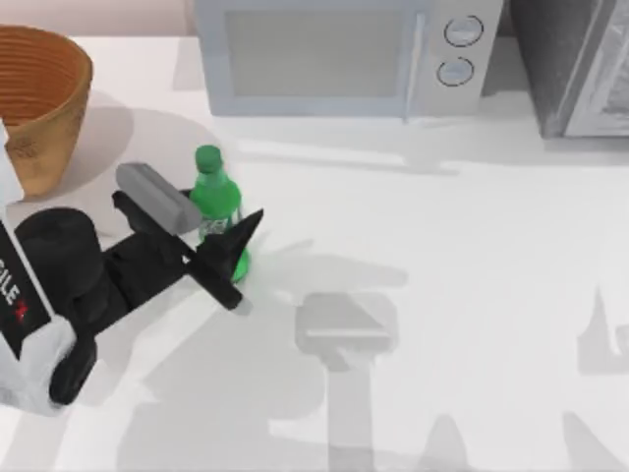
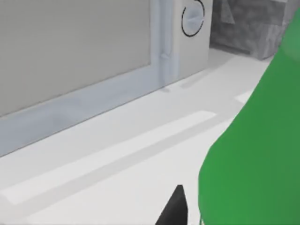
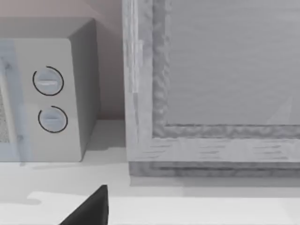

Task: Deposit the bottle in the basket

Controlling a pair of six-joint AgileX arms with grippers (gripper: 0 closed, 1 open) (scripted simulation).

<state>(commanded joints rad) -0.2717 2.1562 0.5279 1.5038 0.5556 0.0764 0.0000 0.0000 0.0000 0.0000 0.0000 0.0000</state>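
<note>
1. The bottle (image 1: 216,202) stands upright on the table (image 1: 472,295) at left of centre in the top view, its cap toward the upper part of the frame; in the left wrist view its green body (image 2: 253,154) takes up the lower right of the frame, very close to the camera.

2. My left gripper (image 1: 211,236) is at the bottle; one dark finger runs along the bottle's lower right flank and a grey part of the hand sits at its left side; the jaws look set either side of the bottle, but I cannot tell whether they are already clamped on it or only bracketing it.

3. The basket (image 1: 44,108) sits at the upper left corner of the top view, apart from the bottle, with nothing between them; so I judge the deposit is not yet done.

4. A microwave (image 1: 344,54) stands along the upper edge of the frame, clear of the route.

5. My right arm is parked; the right wrist view looks toward the microwave's dials (image 3: 49,98).

6. Risks, as I judge them: a loose or off-centre hold could let the bottle tip or slip on lifting; a low carry could knock the basket's rim; releasing too early would drop it outside.
</note>
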